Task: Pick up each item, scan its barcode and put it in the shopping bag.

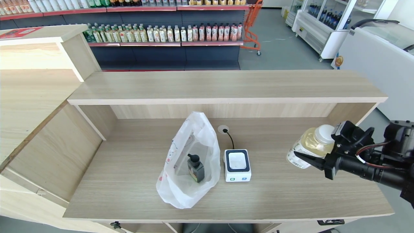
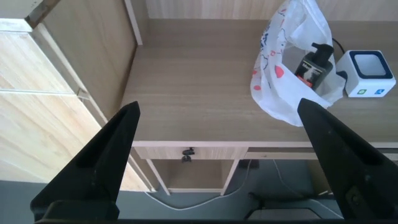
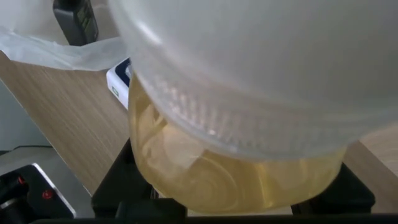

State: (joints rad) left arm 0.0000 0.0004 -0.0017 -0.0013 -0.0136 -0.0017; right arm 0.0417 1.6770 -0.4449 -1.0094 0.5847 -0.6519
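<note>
My right gripper (image 1: 316,151) is shut on a bottle of yellow liquid (image 1: 310,144) with a white cap (image 3: 261,68), held tilted above the counter's right end. The white shopping bag (image 1: 186,168) stands open at mid-counter with a dark pump bottle (image 1: 196,168) inside it. Just right of the bag sits the white barcode scanner (image 1: 237,165), its cable running to a hole at the back. My left gripper (image 2: 217,162) hangs open and empty off the counter's front left edge, with the bag (image 2: 283,74), pump bottle (image 2: 314,62) and scanner (image 2: 370,73) farther off.
The wooden counter (image 1: 275,194) has a raised back shelf (image 1: 226,85) and a side wall on the left (image 1: 55,152). Behind stand store shelves of bottles (image 1: 161,34) and a freezer (image 1: 378,48) at the right.
</note>
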